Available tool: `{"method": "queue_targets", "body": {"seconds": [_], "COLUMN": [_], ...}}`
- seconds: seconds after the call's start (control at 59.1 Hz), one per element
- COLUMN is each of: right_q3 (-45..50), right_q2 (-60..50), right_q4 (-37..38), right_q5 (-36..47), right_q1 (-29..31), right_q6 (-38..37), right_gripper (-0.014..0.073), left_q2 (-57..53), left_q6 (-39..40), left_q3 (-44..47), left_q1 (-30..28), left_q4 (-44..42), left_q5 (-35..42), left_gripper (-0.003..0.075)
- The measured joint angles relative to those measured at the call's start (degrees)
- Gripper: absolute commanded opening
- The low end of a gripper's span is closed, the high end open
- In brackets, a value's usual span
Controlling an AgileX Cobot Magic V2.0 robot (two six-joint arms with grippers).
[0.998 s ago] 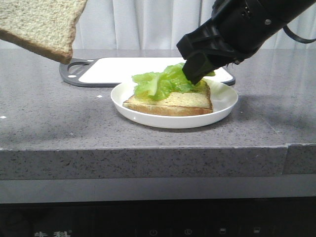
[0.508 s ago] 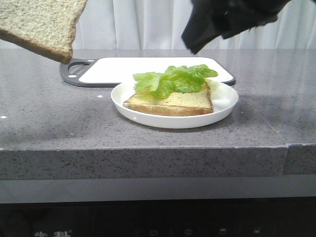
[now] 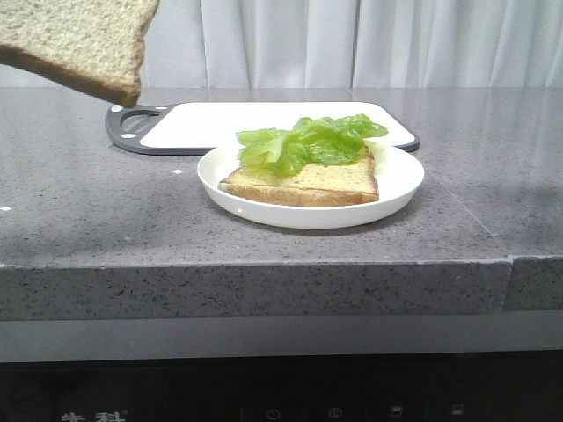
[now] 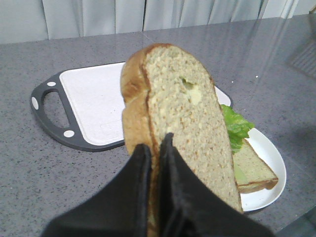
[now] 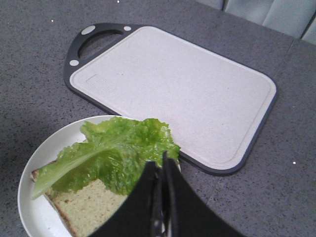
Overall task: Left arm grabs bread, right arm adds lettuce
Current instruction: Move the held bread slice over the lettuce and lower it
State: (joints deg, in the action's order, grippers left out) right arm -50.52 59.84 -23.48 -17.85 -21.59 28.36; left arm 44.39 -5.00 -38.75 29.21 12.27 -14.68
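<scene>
Now white plate [image 3: 400, 189] near surface front edge holds thinner slice [image 3: 308, 183], lettuce [image 3: 308, 141] on top. Left jaws clamp bread [image 4: 182, 113] aloft; right jaws pressed together, empty.

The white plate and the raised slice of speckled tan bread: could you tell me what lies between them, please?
In the front view, only bare grey countertop and the cutting board with its dark handle separate the white plate from the raised bread.

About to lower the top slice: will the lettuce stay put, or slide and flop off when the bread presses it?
The lettuce looks thin, ruffled and floppy, so it would probably flatten. One leaf overhangs the lower slice toward the plate rim and might droop or shift.
</scene>
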Motion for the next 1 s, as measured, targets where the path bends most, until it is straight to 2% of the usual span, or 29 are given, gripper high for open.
{"method": "queue_targets", "body": {"seconds": [0.254, 0.44, 0.558, 0.761, 0.863, 0.998], "right_q3": [11.82, 19.76, 23.58, 26.99, 27.20, 27.24], "right_q2": [-18.57, -32.26, -39.33, -46.61, -46.75, -46.75], "right_q4": [0.00, -0.05, -0.05, -0.05, -0.05, -0.05], "right_q5": [4.27, 4.64, 5.12, 5.21, 5.33, 5.33], "right_q1": [0.00, 0.00, 0.00, 0.00, 0.00, 0.00], "right_q6": [0.00, 0.00, 0.00, 0.00, 0.00, 0.00], "right_gripper": [-0.0061, -0.0061, -0.0061, -0.0061, -0.0061, -0.0061], "left_q2": [4.40, 16.61, 25.53, 41.27, 47.49, 54.07], "left_q6": [0.00, -0.74, -8.09, -25.17, -27.26, -27.78], "left_q3": [-2.67, -15.45, -23.69, -33.52, -36.35, -39.60], "left_q1": [0.00, 0.00, -0.49, -7.54, -10.08, -10.70], "left_q4": [10.74, 18.45, 27.72, 55.28, 60.80, 61.90], "left_q5": [-3.53, -15.57, -22.42, -37.18, -41.33, -43.59], "left_gripper": [-0.0020, -0.0020, -0.0020, -0.0020, -0.0020, -0.0020]}}
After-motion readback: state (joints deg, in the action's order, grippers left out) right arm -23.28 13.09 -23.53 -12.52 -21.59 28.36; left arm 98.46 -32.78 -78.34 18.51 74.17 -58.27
